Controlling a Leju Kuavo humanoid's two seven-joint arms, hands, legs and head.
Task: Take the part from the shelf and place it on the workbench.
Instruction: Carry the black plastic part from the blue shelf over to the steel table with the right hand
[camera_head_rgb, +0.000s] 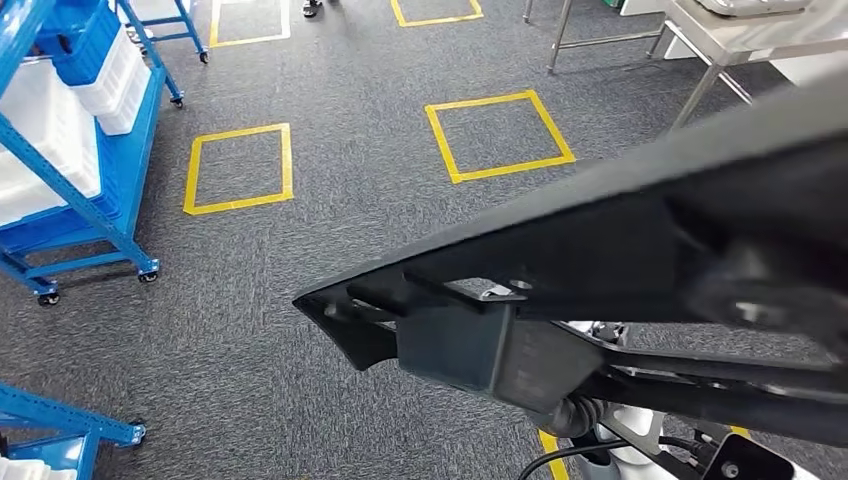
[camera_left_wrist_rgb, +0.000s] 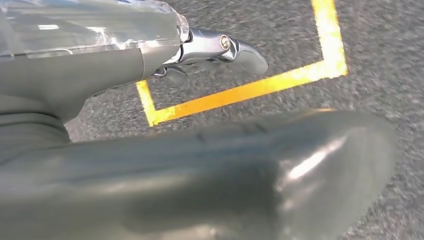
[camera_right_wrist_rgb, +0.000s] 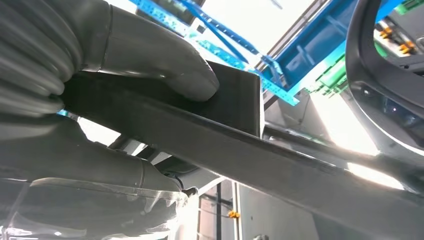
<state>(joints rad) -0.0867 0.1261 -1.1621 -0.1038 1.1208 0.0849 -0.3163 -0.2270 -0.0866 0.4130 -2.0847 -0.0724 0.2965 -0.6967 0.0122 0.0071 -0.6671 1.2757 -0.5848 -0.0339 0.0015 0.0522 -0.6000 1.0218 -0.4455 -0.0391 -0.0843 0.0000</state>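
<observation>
The right robot hand (camera_right_wrist_rgb: 100, 100) grips the long black part (camera_head_rgb: 600, 270) above grey carpet (camera_head_rgb: 330, 250) with yellow-taped squares (camera_head_rgb: 238, 168); blue shelves (camera_head_rgb: 70, 150) stand beside, a steel surface (camera_head_rgb: 740, 40) beyond. Left robot hand (camera_left_wrist_rgb: 210, 50): grasp unclear.

I see grey carpet floor (camera_head_rgb: 330, 250) marked with yellow tape squares (camera_head_rgb: 240, 168), blue wheeled racks (camera_head_rgb: 80, 180) holding white bins (camera_head_rgb: 40, 150), and a metal table (camera_head_rgb: 740, 45) ahead.

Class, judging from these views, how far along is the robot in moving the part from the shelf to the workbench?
Done: the black part is off the blue shelf. In hand: the right hand grips it, carried above the carpet. Left: reaching the metal workbench at far right and setting the part down.
</observation>
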